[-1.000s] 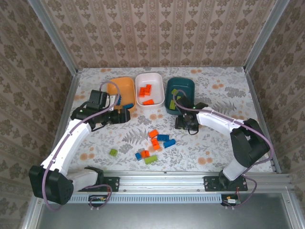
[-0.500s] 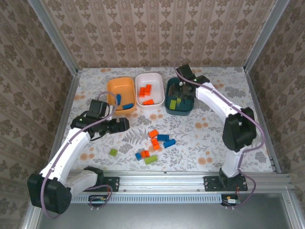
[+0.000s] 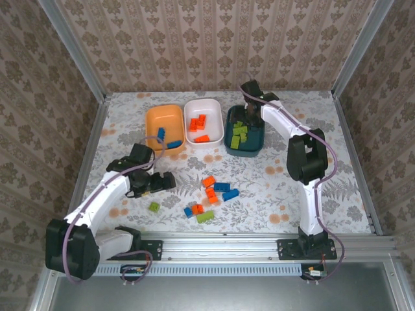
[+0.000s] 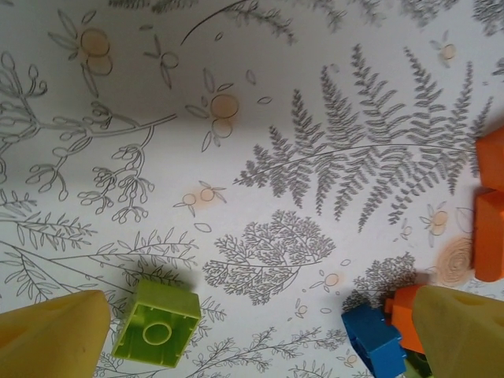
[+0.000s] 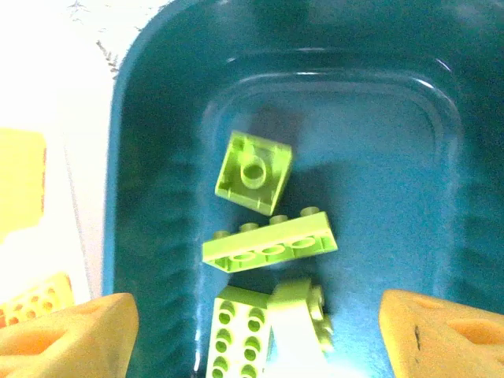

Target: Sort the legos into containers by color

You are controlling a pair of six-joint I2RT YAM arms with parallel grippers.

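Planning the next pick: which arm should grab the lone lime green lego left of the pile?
Left. The left end effector, open, hovers right beside that lime green lego; the right end effector is far off, over the dark teal tub.

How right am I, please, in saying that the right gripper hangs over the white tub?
Not quite: the right gripper hangs over the dark teal tub instead, as the right wrist view shows, with lime green bricks lying in it.
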